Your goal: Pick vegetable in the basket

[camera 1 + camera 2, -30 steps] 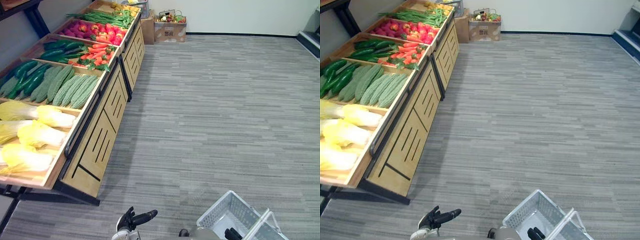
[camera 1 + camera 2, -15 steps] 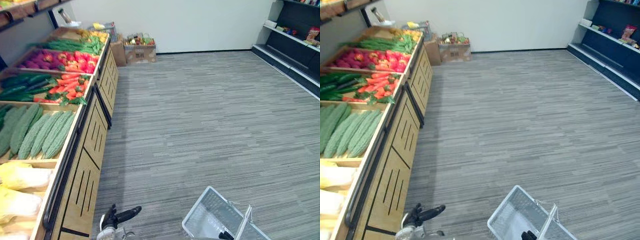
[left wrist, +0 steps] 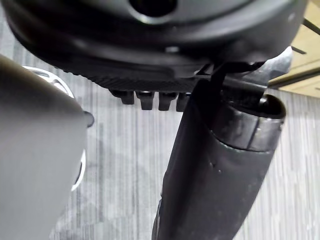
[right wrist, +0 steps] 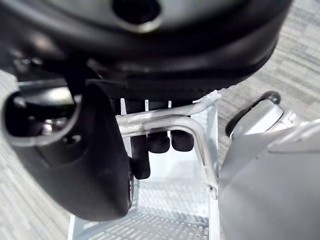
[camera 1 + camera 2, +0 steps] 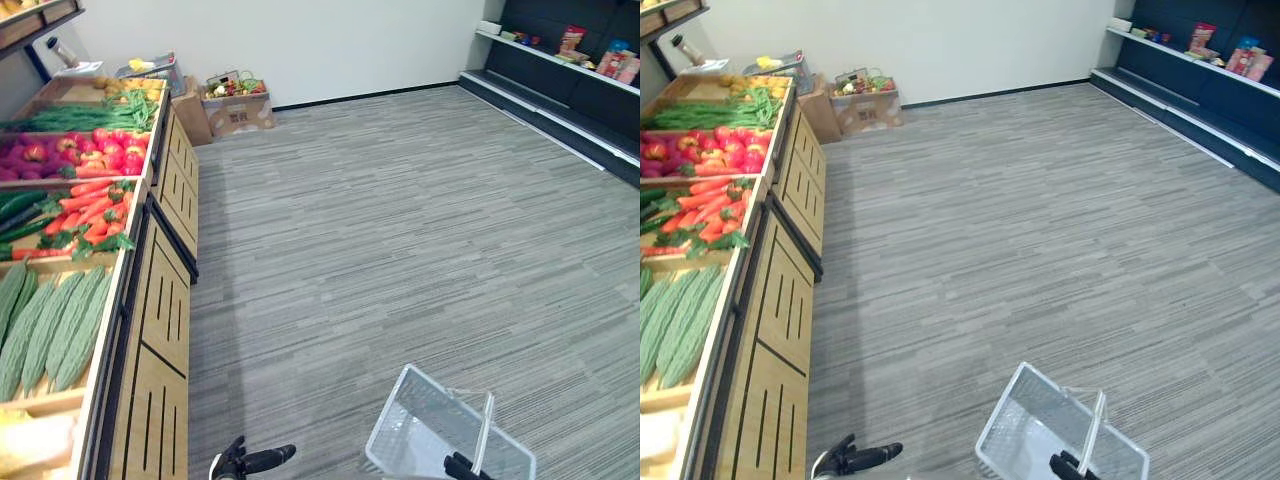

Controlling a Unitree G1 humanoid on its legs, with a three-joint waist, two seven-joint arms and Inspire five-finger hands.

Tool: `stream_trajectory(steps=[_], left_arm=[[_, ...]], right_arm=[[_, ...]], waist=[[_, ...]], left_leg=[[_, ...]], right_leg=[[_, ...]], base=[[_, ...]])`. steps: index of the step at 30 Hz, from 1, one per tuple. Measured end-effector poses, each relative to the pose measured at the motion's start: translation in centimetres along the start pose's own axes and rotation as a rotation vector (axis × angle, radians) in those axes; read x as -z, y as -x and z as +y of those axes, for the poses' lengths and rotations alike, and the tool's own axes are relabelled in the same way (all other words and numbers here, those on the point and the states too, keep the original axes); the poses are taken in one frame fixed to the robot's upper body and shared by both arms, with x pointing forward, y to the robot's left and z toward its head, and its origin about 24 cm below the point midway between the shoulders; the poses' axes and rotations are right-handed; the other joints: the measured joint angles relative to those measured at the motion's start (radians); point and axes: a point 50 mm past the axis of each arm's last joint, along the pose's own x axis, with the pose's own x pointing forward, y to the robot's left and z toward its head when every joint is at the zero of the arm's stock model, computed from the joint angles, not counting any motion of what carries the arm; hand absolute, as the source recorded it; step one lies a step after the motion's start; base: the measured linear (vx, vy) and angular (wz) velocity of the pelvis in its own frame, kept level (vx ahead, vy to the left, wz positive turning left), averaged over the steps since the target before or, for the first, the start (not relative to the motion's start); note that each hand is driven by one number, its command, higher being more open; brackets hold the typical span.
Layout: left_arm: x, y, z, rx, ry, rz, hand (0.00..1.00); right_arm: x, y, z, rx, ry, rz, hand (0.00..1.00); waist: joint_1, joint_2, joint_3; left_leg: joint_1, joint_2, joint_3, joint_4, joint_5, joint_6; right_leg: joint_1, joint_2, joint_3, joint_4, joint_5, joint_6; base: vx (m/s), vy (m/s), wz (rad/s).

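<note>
Along my left side the veg lies on the wooden produce stand (image 5: 160, 300); none is in the basket (image 5: 400, 425) yet, which is empty and low at my right. R hand (image 4: 100, 160) has its fingers (image 4: 159, 142) curled round the basket's metal handle (image 4: 165, 122). L hand (image 5: 262, 459) is relaxed with loose fingers, holding nothing, well apart from the stand. Nearest pick after the pale cabbage looks like the bitter gourds (image 5: 60, 325): prob light-ish and firm, w/ bumpy skin so not slippery. I'd wrap round the middle of one. Carrots (image 5: 85, 205) in the next bin are stiff and tapered, so grab the thick end; leafy tops would prob tear. Counts: 1 basket, 1 handle bar in head views (wrist view hints at 2 tubes, can't tell), approx 5 bitter gourds in view, carrots heaped and too many to count, 1 bin of green beans (image 5: 90, 113), 2 cardboard boxes (image 5: 238, 112) by the far wall.
</note>
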Motion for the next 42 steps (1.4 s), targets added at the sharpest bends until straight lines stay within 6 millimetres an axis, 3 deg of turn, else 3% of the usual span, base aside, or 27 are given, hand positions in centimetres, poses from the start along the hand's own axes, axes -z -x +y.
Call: stream_trajectory(steps=[2,4,5,6,8,9,10,11,12,14,18,19,42], left_arm=[[-0.4,-0.1,0.8,-0.013,-0.028,-0.01,1.0],[-0.3,-0.1,0.9,-0.018,-0.029,-0.006,1.0],[-0.1,0.0,0.8,-0.02,-0.025,0.0,1.0],[-0.3,-0.1,1.3,-0.037,-0.032,-0.003,1.0],[-0.5,-0.1,2.0,-0.053,-0.038,-0.003,1.0],[-0.5,-0.1,2.2,-0.059,-0.036,-0.001,1.0],[-0.4,-0.1,2.3,-0.06,-0.038,-0.001,1.0],[-0.5,-0.1,2.6,-0.071,-0.024,0.001,1.0],[0.1,-0.1,1.3,-0.046,0.006,0.023,1.0],[0.5,0.0,0.0,-0.018,0.047,0.032,1.0],[0.7,0.1,-0.2,-0.001,0.05,0.036,1.0],[1.2,0.2,0.8,-0.02,0.015,0.055,1.0],[1.3,0.2,0.7,-0.011,0.002,0.055,1.0]], right_arm=[[-0.1,0.1,0.3,-0.004,-0.011,-0.014,0.0],[0.2,0.1,0.0,0.004,-0.002,-0.009,0.0],[0.1,0.2,-0.4,0.013,-0.002,-0.016,0.0],[0.0,0.1,-0.2,0.004,0.004,-0.017,0.0],[0.4,0.2,0.1,-0.006,0.019,0.004,0.0],[1.0,0.4,0.2,-0.008,0.025,0.017,0.0],[1.3,0.5,0.3,-0.008,0.023,0.027,0.0],[2.1,0.6,0.3,-0.008,0.021,0.053,0.0],[1.9,0.6,0.0,0.006,0.024,0.052,0.0],[1.4,0.3,-0.1,0.008,0.032,0.051,0.0],[1.9,0.4,-0.8,0.017,0.043,0.083,0.0],[2.7,0.6,-0.6,-0.011,0.112,0.11,0.0],[3.1,0.7,-0.8,0.03,-0.006,0.121,0.0]], waist=[[-0.012,-0.048,0.01],[-0.019,-0.045,0.016],[-0.019,-0.021,0.014],[-0.019,-0.019,0.016],[-0.018,-0.007,0.023],[-0.021,-0.003,0.026],[-0.021,-0.013,0.023],[-0.023,-0.044,0.028],[-0.02,-0.015,0.03],[-0.011,0.005,0.026],[-0.012,0.013,0.007],[-0.017,-0.02,-0.039],[-0.008,-0.016,-0.047]], left_leg=[[0.042,-0.065,-0.01,-0.027,-0.013,0.016],[0.068,-0.076,-0.029,-0.036,-0.026,0.026],[0.073,-0.062,-0.036,-0.036,-0.035,0.034],[0.073,-0.045,-0.041,-0.037,-0.037,0.037],[0.075,0.0,-0.047,-0.032,-0.037,0.037],[0.077,0.021,-0.054,-0.021,-0.037,0.036],[0.078,0.02,-0.055,-0.018,-0.037,0.033],[0.093,0.002,-0.064,-0.016,-0.048,0.004],[0.099,0.032,-0.059,-0.019,-0.059,-0.009],[0.099,0.032,-0.085,-0.036,-0.06,-0.009],[0.114,0.038,-0.094,-0.045,-0.051,-0.005],[0.052,-0.039,-0.144,-0.047,-0.069,0.003],[0.066,-0.022,-0.124,-0.064,-0.074,-0.007]], right_leg=[[-0.056,-0.07,-0.01,0.169,0.026,-0.003],[-0.064,-0.097,-0.058,0.226,0.098,-0.009],[-0.094,-0.102,-0.097,0.265,0.036,-0.008],[-0.134,-0.088,-0.139,0.263,-0.071,0.012],[-0.18,-0.02,-0.179,0.159,-0.153,0.014],[-0.178,0.027,-0.175,-0.007,-0.152,0.019],[-0.173,0.043,-0.168,-0.109,-0.13,0.025],[-0.147,0.053,-0.154,-0.235,-0.024,-0.056],[-0.133,0.084,-0.152,-0.248,-0.017,-0.059],[-0.122,0.102,-0.146,-0.278,-0.013,-0.073],[-0.05,0.123,-0.164,-0.38,0.014,-0.086],[0.03,0.06,-0.174,-0.678,0.219,-0.01],[0.031,0.068,-0.188,-0.695,0.221,-0.011]], base=[[0.14,0.102,0.24],[0.14,0.035,0.3],[0.21,0.015,0.26],[0.22,-0.022,0.22],[0.19,-0.141,0.16],[0.18,-0.202,0.2],[0.17,-0.249,0.25],[0.17,-0.22,0.13],[0.17,-0.188,0.03],[0.14,-0.101,-0.17],[0.09,-0.025,0.05],[0.0,0.0,0.0],[0.0,-0.001,0.0]])
